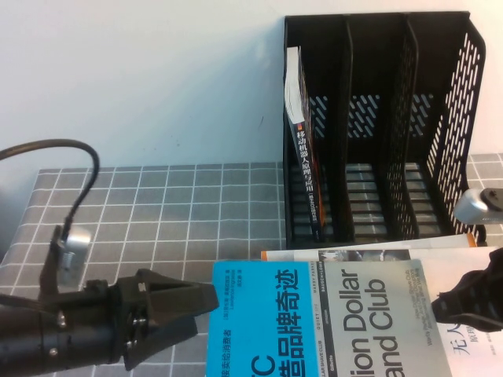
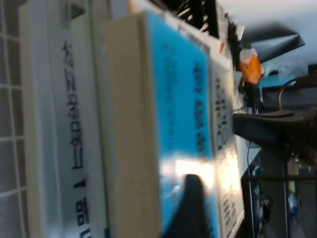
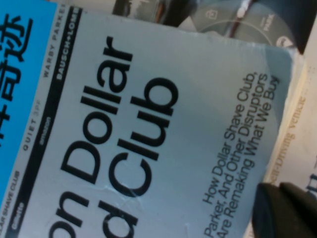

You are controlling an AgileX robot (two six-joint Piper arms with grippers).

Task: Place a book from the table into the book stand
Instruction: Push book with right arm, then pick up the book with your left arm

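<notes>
Two Piper arms are closing in on the book (image 1: pixel 330 322), a thick paperback lying flat on the table (image 1: pixel 181 204) just in front of the book stand (image 1: pixel 377 118), atop a white book (image 1: pixel 354 253) whose edge is showing behind it. The left gripper (image 1: pixel 206 308) is opening at the book's blue edge, not yet gripping it. The right gripper (image 1: pixel 448 308) is sitting at the grey edge; its grip cannot be told. The block looks stiff and fairly heavy, the cover glossy and likely slippery, so opposite edges seem the best hold. The cover is reading "Dollar Club" and "How Dollar Shave Club... Are Remaking What We Buy".
</notes>
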